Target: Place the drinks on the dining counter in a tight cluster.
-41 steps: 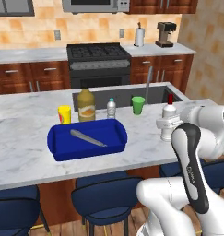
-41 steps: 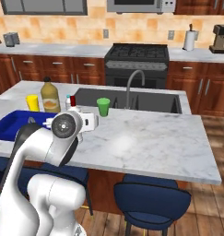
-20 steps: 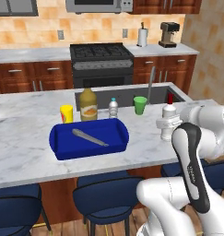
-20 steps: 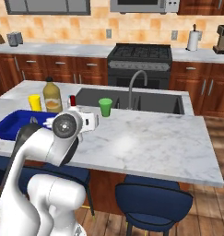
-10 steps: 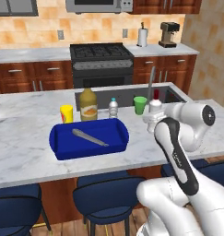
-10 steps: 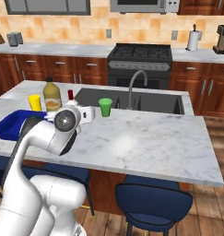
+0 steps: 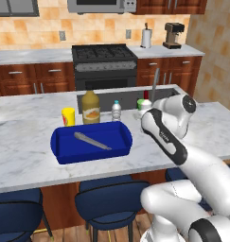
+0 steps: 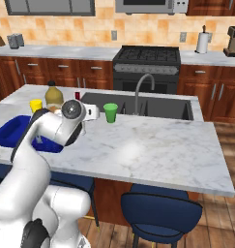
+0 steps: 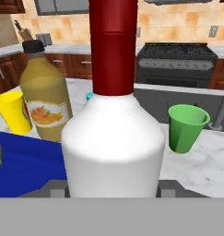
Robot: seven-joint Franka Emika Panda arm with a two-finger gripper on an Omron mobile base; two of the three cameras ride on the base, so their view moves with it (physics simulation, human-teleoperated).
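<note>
Hand view: white red-capped bottle (image 9: 112,138) upright in the tool (image 9: 112,186), its jaws closed on the bottle's sides.
Seen from the left base, the held bottle is just right of the water bottle (image 7: 116,110), which stands beside the juice jug (image 7: 91,108) on the counter (image 7: 26,163); a green cup (image 9: 187,127) is behind the held bottle, a yellow cup (image 7: 68,116) left of the jug, and a blue tray (image 7: 92,141) in front of the jug.

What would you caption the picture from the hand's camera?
White red-capped bottle gripped up close, with juice jug, yellow cup and green cup behind.
</note>
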